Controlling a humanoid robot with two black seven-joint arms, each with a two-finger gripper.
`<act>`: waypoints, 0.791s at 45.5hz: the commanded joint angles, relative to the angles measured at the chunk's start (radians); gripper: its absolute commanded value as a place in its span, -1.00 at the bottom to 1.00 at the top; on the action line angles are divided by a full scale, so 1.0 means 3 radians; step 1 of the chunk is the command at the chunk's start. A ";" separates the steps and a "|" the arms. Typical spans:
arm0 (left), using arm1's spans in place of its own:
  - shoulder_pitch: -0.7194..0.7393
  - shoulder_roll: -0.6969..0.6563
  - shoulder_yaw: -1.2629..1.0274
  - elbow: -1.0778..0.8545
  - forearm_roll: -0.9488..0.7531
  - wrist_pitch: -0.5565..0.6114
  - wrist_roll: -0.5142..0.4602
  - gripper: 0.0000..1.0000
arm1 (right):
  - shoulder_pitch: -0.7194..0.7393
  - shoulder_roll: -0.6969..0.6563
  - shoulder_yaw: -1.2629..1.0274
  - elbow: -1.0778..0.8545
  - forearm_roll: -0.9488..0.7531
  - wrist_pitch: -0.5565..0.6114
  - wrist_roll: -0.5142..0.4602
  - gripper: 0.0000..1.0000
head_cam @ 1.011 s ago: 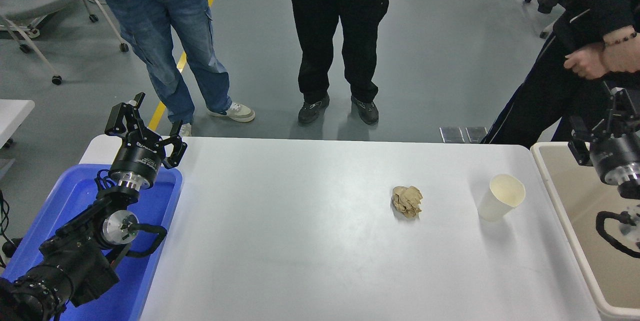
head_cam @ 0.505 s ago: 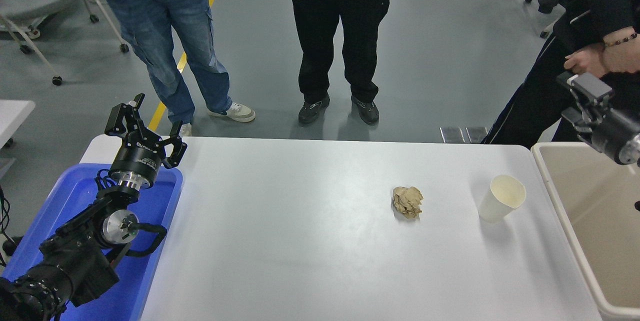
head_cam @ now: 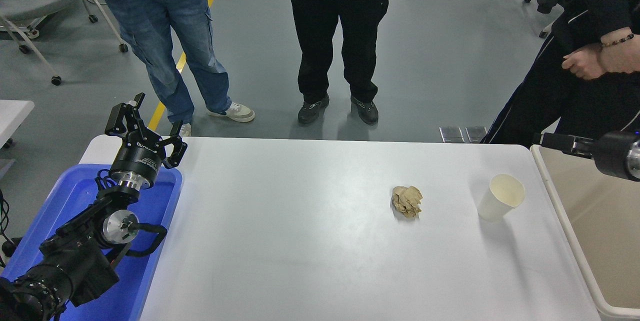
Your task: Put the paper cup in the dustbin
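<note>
The white paper cup [head_cam: 501,197] stands upright, mouth up, on the right part of the white table [head_cam: 300,241]. The beige dustbin [head_cam: 563,223] stands against the table's right edge, its inside bare where it shows. My right gripper [head_cam: 539,139] comes in from the right edge over the bin's far corner. It points left and is seen side on, above and to the right of the cup, apart from it. My left gripper [head_cam: 145,120] is open and parked at the lower left.
A crumpled tan-brown paper ball [head_cam: 407,201] lies left of the cup. A blue tray [head_cam: 165,211] sits under the left arm. Three people stand at the table's far side, one close to the bin at the top right [head_cam: 580,61].
My right gripper has swung from pointing up and away to pointing left, and sits lower over the bin's far corner. The cup, the ball and the left arm have not moved.
</note>
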 commanded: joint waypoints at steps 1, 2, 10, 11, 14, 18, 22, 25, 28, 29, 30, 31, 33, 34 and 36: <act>0.0000 0.0000 0.0000 -0.0001 0.0000 0.0000 0.0000 1.00 | -0.0013 0.0206 -0.0181 -0.0091 -0.0158 -0.0008 -0.0009 0.98; 0.0000 0.0000 0.0000 -0.0001 0.0000 0.0000 0.0000 1.00 | -0.0018 0.0237 -0.0182 -0.0126 -0.0158 -0.0003 -0.0009 0.98; 0.0000 0.0000 0.0000 -0.0001 0.0000 0.0000 0.0000 1.00 | -0.0181 0.0487 -0.0176 -0.0540 -0.0128 0.0044 -0.0019 0.98; 0.0000 0.0000 0.0005 -0.0001 0.0000 0.0000 0.0000 1.00 | -0.0207 0.0523 -0.0176 -0.0602 -0.0122 0.0044 -0.0019 0.99; 0.0000 0.0000 0.0000 -0.0001 0.0000 0.0000 0.0000 1.00 | -0.0294 0.0605 -0.0171 -0.0776 -0.0112 0.0044 -0.0024 0.98; 0.0000 0.0000 0.0000 -0.0001 0.0000 0.0000 0.0000 1.00 | -0.0442 0.0677 -0.0146 -0.0980 -0.0097 0.0044 -0.0019 0.98; 0.0000 0.0000 0.0000 -0.0001 0.0000 0.0000 0.0000 1.00 | -0.0549 0.0718 -0.0130 -0.1068 -0.0005 0.0044 -0.0019 0.98; 0.0000 0.0000 0.0000 -0.0001 0.0000 0.0000 0.0000 1.00 | -0.0575 0.0733 -0.0130 -0.1068 0.0087 0.0044 -0.0019 0.98; 0.0000 0.0000 0.0000 -0.0001 0.0000 0.0000 0.0000 1.00 | -0.0601 0.0738 -0.0136 -0.1063 0.0143 0.0039 -0.0019 0.98; 0.0000 0.0000 0.0000 -0.0001 0.0000 0.0000 0.0000 1.00 | -0.0611 0.0753 -0.0136 -0.1063 0.0149 0.0044 -0.0019 0.98; 0.0000 0.0000 0.0000 -0.0001 0.0000 0.0000 0.0000 1.00 | -0.0621 0.0759 -0.0136 -0.1063 0.0149 0.0039 -0.0019 0.98; 0.0000 0.0000 0.0000 -0.0001 0.0000 0.0000 0.0000 1.00 | -0.0626 0.0764 -0.0136 -0.1063 0.0149 0.0038 -0.0019 0.98; 0.0000 0.0000 0.0000 -0.0001 0.0000 0.0000 0.0000 1.00 | -0.0631 0.0774 -0.0136 -0.1063 0.0149 0.0038 -0.0019 0.98; 0.0000 0.0000 0.0000 -0.0001 0.0000 0.0000 0.0000 1.00 | -0.0636 0.0779 -0.0130 -0.1063 0.0149 0.0038 -0.0019 0.98; 0.0000 0.0000 0.0000 -0.0001 0.0000 0.0000 0.0000 1.00 | -0.0642 0.0784 -0.0130 -0.1063 0.0149 0.0033 -0.0019 0.98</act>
